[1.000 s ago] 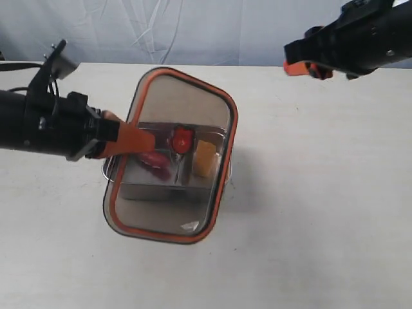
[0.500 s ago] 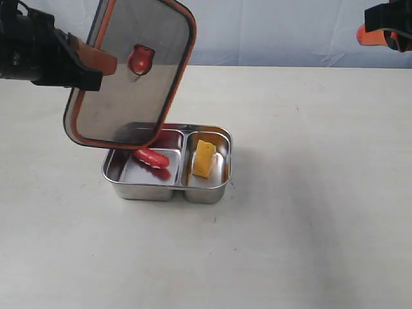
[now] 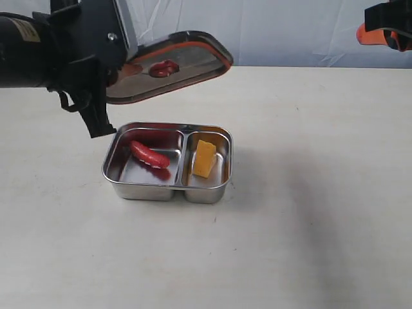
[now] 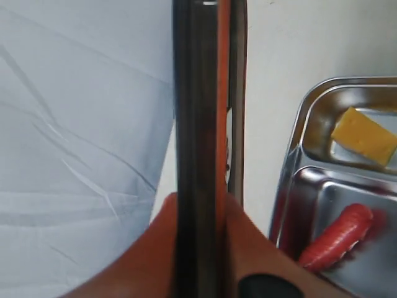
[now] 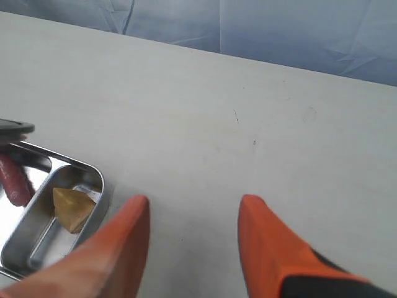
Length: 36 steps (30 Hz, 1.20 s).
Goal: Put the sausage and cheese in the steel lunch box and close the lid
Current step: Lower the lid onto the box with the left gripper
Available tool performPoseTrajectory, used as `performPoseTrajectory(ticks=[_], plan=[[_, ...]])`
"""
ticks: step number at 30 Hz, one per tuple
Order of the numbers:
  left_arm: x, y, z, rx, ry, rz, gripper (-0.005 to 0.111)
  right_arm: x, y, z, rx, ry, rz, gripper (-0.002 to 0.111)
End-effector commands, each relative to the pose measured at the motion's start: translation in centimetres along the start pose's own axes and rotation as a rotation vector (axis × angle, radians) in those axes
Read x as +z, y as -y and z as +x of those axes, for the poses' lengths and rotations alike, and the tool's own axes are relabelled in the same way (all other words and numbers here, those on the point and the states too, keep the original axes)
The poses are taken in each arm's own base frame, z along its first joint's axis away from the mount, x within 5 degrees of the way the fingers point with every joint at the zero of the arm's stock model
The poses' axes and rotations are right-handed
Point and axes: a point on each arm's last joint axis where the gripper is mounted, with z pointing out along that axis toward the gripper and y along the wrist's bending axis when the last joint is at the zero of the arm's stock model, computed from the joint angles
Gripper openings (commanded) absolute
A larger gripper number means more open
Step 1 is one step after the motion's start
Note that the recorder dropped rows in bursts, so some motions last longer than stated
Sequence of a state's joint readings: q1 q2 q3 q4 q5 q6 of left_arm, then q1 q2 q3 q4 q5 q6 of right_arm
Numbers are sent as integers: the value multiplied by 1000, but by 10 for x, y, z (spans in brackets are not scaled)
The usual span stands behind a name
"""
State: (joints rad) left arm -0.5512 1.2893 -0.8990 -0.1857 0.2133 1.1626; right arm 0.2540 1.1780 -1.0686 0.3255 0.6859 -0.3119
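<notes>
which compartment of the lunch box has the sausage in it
The wider compartment, on the left arm's side in the exterior view, holds the red sausage. The narrower compartment beside it holds only the yellow cheese wedge.

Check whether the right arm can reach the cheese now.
Probably yes: the left gripper holds the lid raised clear of the cheese in the steel lunch box, and the right gripper is open.

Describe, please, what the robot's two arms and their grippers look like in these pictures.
Both arms are bulky and matte black. The left arm carries a pale label, while only the black end of the right arm shows. The left gripper and the right gripper have smooth orange fingers that taper to rounded tips, with black parts at their bases.
</notes>
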Motion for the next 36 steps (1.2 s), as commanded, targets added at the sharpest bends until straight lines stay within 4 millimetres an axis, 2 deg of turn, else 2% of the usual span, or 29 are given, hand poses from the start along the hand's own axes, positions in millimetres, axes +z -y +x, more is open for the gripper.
performPoseTrajectory(ticks=[1, 5, 11, 15, 19, 22, 34, 36], plan=[[3, 3, -10, 173, 13, -17, 0, -2, 2, -2, 0, 17, 11, 45], [10, 13, -7, 238, -27, 23, 0, -2, 2, -2, 0, 15, 11, 45], [26, 48, 13, 350, -151, 116, 0, -2, 2, -2, 0, 15, 11, 45], [31, 54, 18, 296, -208, 42, 0, -2, 2, -2, 0, 15, 11, 45], [32, 51, 21, 307, -305, -115, 0, -2, 2, -2, 0, 15, 11, 45], [34, 54, 14, 253, -290, -178, 0, -2, 2, -2, 0, 13, 10, 45], [56, 104, -10, 236, -316, -166, 0, -2, 1, -1, 0, 7, 7, 45], [59, 108, -10, 240, -341, -210, 0, -2, 1, -1, 0, 7, 7, 45]])
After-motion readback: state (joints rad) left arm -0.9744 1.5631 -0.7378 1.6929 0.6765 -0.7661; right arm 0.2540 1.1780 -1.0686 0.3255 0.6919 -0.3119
